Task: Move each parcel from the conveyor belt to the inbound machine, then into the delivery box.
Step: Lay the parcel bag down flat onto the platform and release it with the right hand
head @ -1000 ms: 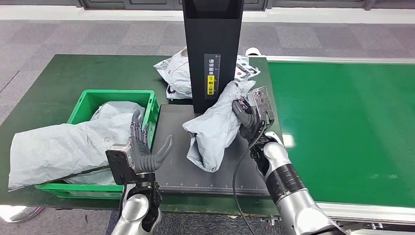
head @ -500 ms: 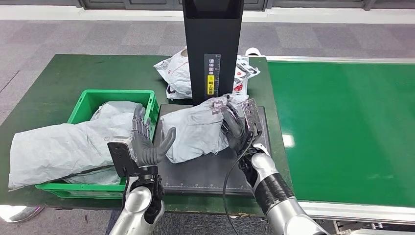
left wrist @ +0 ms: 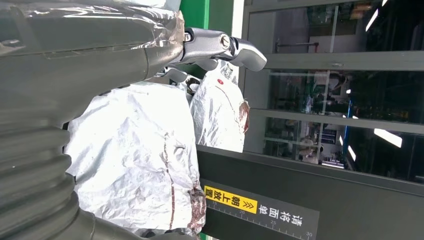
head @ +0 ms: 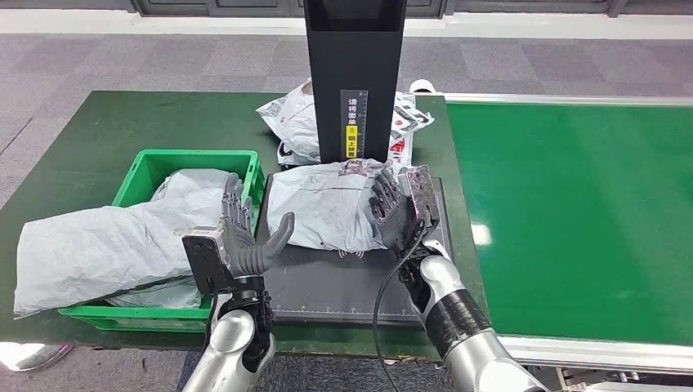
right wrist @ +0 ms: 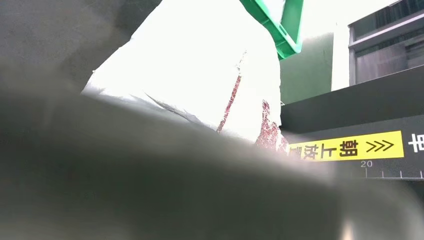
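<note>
A crumpled grey parcel [head: 323,208] lies flat on the black platform [head: 343,282] of the inbound machine, at the foot of its black column [head: 355,82]. My right hand [head: 391,214] rests open against the parcel's right edge. My left hand [head: 245,241] is held open just left of the parcel, fingers spread and thumb pointing toward it; I cannot tell whether it touches. The left wrist view shows the parcel [left wrist: 130,155] beyond my left hand [left wrist: 75,50]. In the right wrist view the parcel [right wrist: 200,75] is bright and very close.
A green crate [head: 196,163] left of the platform holds large grey parcels [head: 106,245] that spill over its rim. White printed parcels [head: 290,122] lie behind the column. The green conveyor belt [head: 572,212] runs along the right. A yellow label [right wrist: 345,147] marks the column.
My right hand has lowered the grey parcel from hanging upright to lying flat on the platform, moving it left toward the column's base. My left hand has barely moved.
</note>
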